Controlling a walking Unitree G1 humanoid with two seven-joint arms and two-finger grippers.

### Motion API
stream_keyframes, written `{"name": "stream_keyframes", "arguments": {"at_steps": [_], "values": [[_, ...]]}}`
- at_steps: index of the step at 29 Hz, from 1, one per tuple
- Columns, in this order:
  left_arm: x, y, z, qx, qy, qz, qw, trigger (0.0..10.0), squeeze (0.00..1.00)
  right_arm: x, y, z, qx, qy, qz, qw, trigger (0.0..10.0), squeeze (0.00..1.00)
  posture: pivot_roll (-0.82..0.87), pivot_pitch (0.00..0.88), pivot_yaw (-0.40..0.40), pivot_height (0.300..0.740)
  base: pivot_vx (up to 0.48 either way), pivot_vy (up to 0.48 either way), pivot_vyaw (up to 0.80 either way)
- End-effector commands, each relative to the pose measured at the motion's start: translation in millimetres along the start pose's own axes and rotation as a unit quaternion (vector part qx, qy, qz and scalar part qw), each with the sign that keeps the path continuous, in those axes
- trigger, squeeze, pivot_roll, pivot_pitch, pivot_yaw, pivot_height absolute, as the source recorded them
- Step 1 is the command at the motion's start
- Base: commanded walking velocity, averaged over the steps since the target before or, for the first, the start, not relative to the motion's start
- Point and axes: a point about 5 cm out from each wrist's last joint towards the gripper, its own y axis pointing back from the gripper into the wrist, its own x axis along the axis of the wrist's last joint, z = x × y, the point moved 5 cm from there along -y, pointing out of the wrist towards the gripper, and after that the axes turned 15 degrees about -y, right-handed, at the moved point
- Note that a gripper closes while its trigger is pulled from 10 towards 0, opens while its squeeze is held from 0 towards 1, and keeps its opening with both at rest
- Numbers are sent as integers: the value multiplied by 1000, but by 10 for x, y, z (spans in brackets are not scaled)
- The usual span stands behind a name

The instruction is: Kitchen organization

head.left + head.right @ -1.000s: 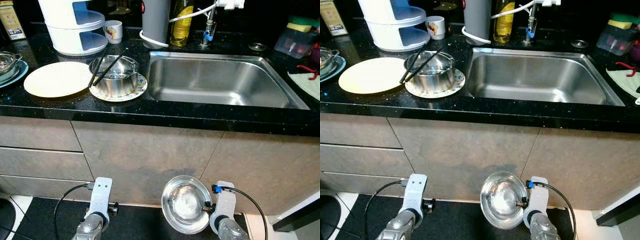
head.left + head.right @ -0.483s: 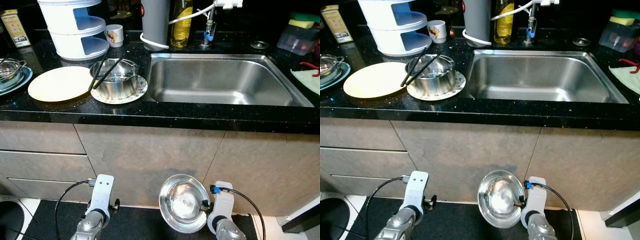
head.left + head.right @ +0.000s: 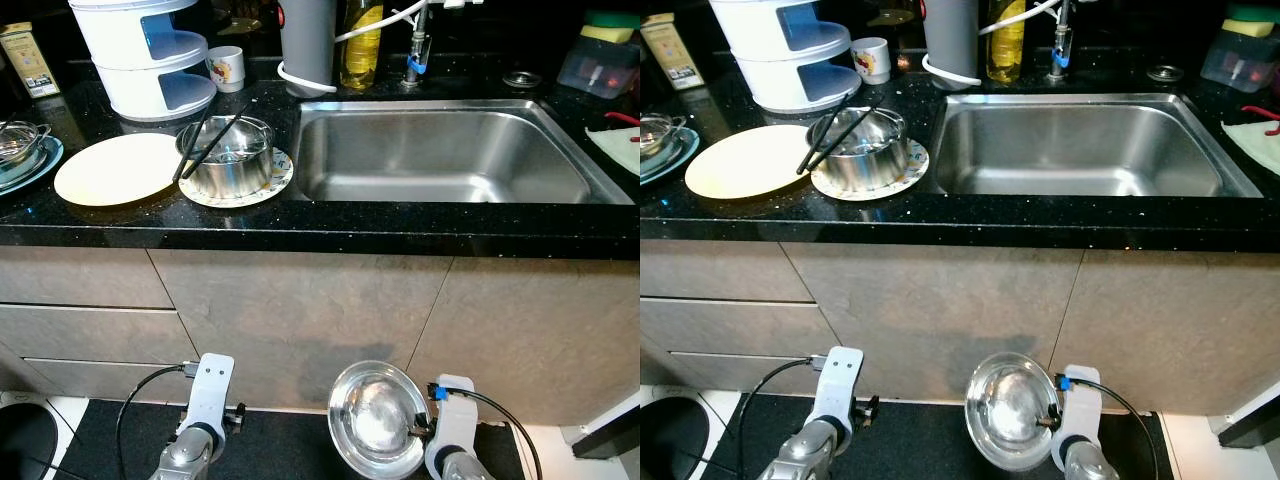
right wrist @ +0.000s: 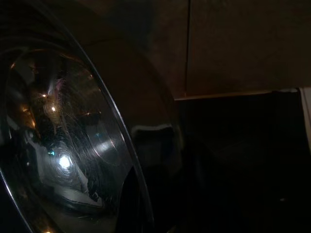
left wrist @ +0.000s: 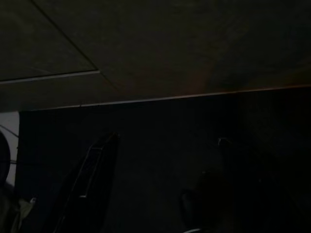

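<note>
— Steel is what we are seeing first: the right gripper point(image 3: 418, 432) is holding a round shiny stainless-steel plate point(image 3: 379, 418) by its rim, low in front of the grey-brown cabinet fronts point(image 3: 300, 310), with the plate's hollow face turned up toward us.

— Are its fingers closing on it?

— We are reading them as clamped on the plate's edge; in the right wrist view the plate point(image 4: 63, 145) is sitting right against the camera. The left gripper point(image 5: 160, 194) is hanging idle over the dark floor mat point(image 3: 270, 445), and in its dim wrist view its two black fingers point(image 5: 87, 184) are standing apart with nothing between them.

— And up on the black speckled stone counter point(image 3: 300, 220)?

— We are seeing a round cream-coloured flat plate point(image 3: 118, 168) just beside a patterned white saucer point(image 3: 270, 180), which is carrying a round steel pot point(image 3: 228, 155) with a pair of black chopsticks point(image 3: 208, 138) leaning across its rim (their tips are pointing back toward the wall). Right of that, the rectangular stainless-steel sink point(image 3: 440, 150) is sitting in the counter. Behind the plates, a white tiered container with blue openings point(image 3: 145, 55) is standing next to a small white printed mug point(image 3: 227, 68).
</note>
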Motion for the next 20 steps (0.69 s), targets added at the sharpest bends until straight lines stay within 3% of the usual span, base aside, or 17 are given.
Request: {"name": "stream_keyframes", "arguments": {"at_steps": [1, 6, 11, 14, 20], "values": [[-106, 26, 24, -5, -2, -14, 1000, 10000, 0, 26, 5, -35, 13, 17, 8, 1000, 10000, 0, -125, 196, 12, 740, 0, 0, 0], [-89, 38, 38, -19, -26, -4, 999, 10000, 0, -10, 0, -81, 29, 45, -5, 999, 10000, 0, -112, 190, 12, 740, 0, 0, 0], [-158, 45, 25, -17, -9, -19, 1000, 10000, 0, 59, -37, -110, 25, 35, -4, 999, 10000, 0, -120, 199, 39, 740, 0, 0, 0], [-164, 44, 71, -30, -33, -20, 999, 10000, 0, 34, -42, -14, -8, 18, -20, 1000, 10000, 0, -125, 191, 22, 740, 0, 0, 0], [-127, 35, 29, -15, -10, -18, 1000, 10000, 0, 5, -37, -33, 4, 26, -27, 999, 10000, 0, -117, 181, 7, 740, 0, 0, 0]]}}
